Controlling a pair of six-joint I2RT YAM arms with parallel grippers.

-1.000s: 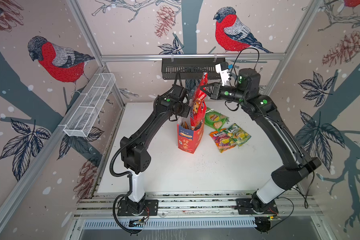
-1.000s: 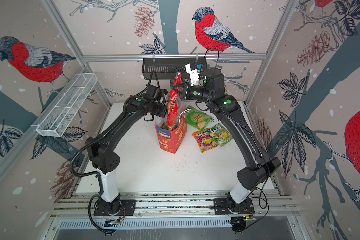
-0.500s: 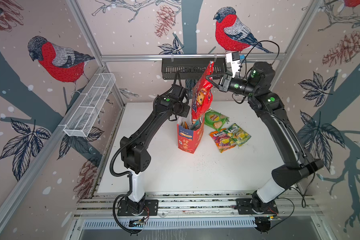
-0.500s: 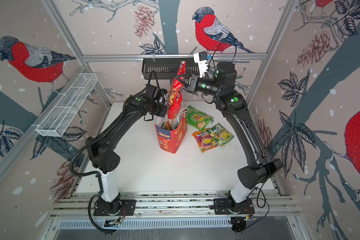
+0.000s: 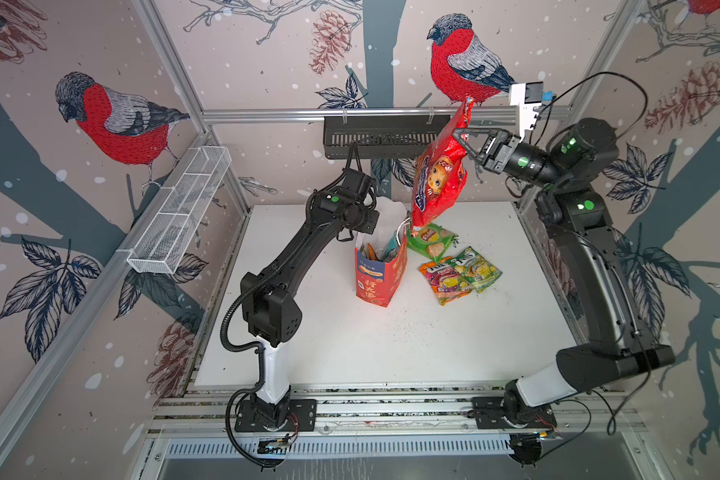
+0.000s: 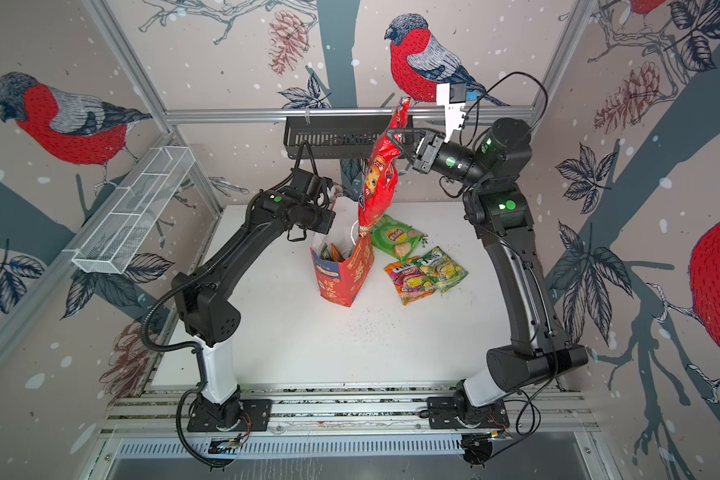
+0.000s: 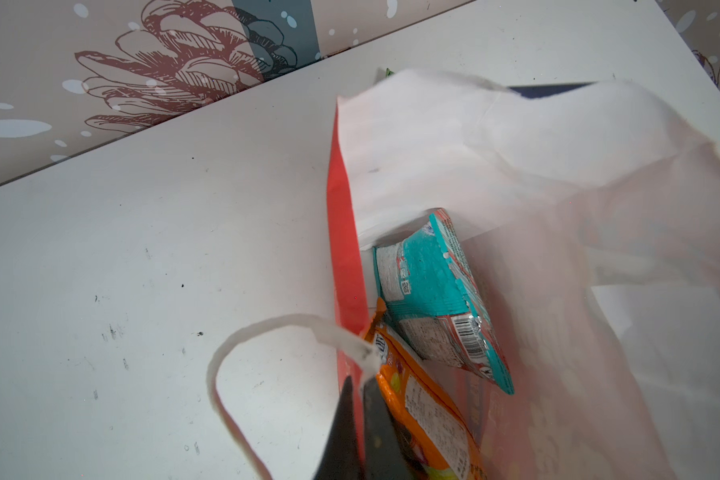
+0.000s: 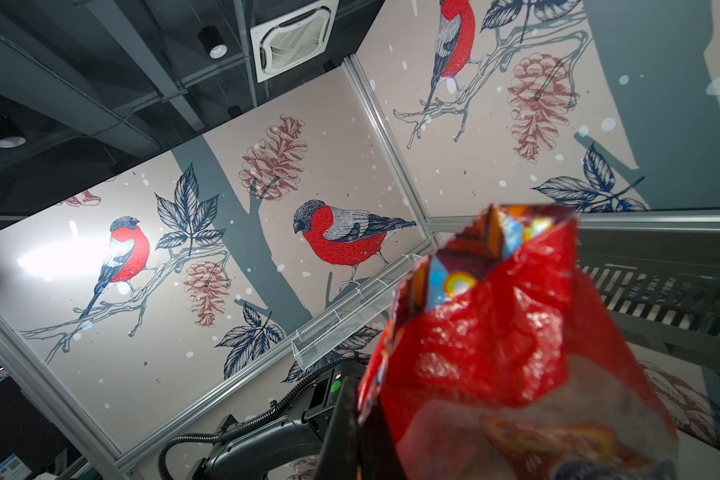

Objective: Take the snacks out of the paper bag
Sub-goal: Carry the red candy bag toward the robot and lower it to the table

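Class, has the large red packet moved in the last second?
Yes. The large red packet rose rightward; its top now shows above the black wall rack.

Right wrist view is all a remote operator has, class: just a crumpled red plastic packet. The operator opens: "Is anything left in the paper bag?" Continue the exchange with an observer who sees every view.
Observer: Yes, the left wrist view shows a teal plastic packet and an orange candy packet inside the red-orange paper gift bag.
Operator: Is the bag held?
Observer: The left fingers are shut on its rim, beside a white cord handle.
Operator: What is out?
Observer: In a top view, a green chip bag and two small candy packs lie on the white table.
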